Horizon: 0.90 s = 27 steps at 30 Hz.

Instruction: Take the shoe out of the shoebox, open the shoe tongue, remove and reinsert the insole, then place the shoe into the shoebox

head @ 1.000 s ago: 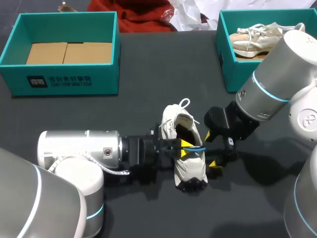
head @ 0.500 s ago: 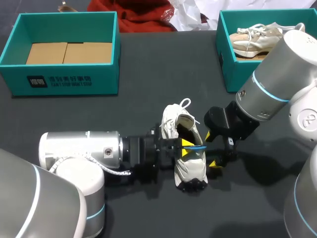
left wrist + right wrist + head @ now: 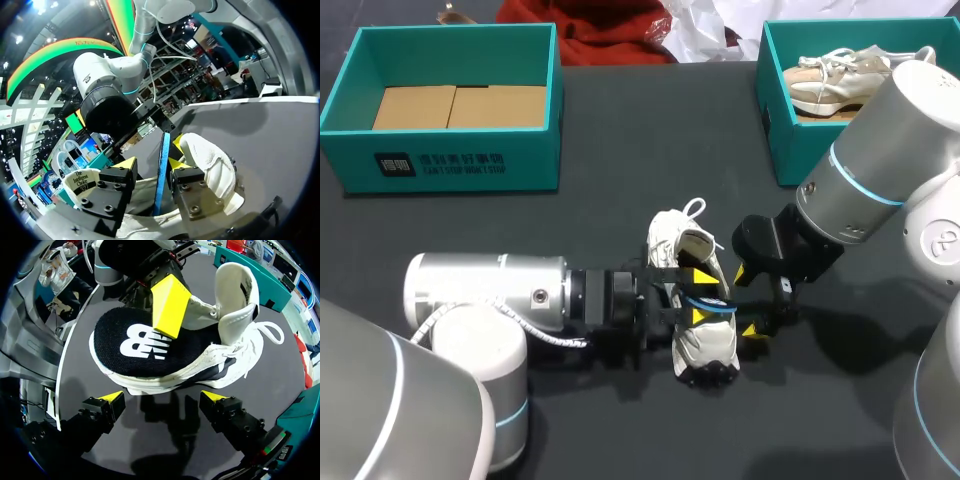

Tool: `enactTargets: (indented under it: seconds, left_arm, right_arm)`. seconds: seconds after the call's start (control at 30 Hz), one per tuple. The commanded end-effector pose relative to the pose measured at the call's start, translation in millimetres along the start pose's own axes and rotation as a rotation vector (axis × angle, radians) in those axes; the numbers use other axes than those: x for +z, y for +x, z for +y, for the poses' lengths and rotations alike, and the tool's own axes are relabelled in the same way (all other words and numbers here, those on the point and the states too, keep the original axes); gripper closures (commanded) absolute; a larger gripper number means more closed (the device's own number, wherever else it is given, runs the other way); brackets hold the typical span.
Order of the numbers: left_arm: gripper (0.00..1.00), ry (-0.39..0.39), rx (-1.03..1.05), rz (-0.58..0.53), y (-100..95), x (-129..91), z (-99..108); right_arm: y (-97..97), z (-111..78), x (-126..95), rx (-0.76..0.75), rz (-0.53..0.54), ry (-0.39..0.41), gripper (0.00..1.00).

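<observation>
While two teal shoeboxes sit far, the left shoebox (image 3: 450, 165) holds cardboard (image 3: 455, 105). Left gripper (image 3: 701, 297), spread, straddles the one blue-edged insole (image 3: 161, 175) at the one white sneaker (image 3: 708, 340), mid-scene, long axis near-far, tongue and laces far; its toe is hard to make out. Right gripper (image 3: 746, 300) gapes beside its sole, apart. Right shoebox (image 3: 775, 140) holds one beige shoe (image 3: 830, 80), partly hidden by my right arm (image 3: 880, 170).

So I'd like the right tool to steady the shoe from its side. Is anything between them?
Nothing visible. The right tool stands open right beside the shoe, with only bare table between them. The left tool is at the shoe's top, off that path.
</observation>
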<state>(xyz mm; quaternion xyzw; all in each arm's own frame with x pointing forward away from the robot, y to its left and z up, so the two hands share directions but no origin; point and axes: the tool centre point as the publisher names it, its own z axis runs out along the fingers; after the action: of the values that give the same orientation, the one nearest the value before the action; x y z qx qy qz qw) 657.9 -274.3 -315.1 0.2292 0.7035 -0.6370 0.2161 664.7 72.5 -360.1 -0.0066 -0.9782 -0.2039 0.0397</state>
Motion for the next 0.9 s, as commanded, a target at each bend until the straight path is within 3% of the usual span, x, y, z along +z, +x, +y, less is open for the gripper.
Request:
enactTargets:
  seconds: [0.03, 0.1, 0.13, 0.17, 0.67, 0.9]
  left_arm:
    - [0.67, 0.0, -0.001, 0.021, 0.4, 5, 1]
    - [0.78, 0.0, -0.001, 0.031, 1.5, 6, 1]
    - [0.96, -0.001, 0.0, 0.041, 2.2, 7, 1]
    - [1.0, -0.005, 0.004, 0.051, 3.0, 7, 2]
    - [1.0, -0.14, 0.009, 0.062, 6.7, -3, 35]
    - [1.0, -0.121, -0.027, 0.055, 5.4, -6, 27]
  right_arm:
    - [1.1, 0.0, 1, 0.0, -0.003, 0.001, 0.0]
    - [1.1, 0.0, 1, 0.0, -0.003, 0.001, 0.0]
    - [1.1, 0.0, 1, 0.0, -0.003, 0.001, 0.0]
    - [1.1, 0.0, 1, 0.0, -0.003, 0.001, 0.0]
    - [1.1, 0.0, 1, 0.0, -0.003, 0.001, 0.0]
    - [1.1, 0.0, 1, 0.0, -0.003, 0.001, 0.0]
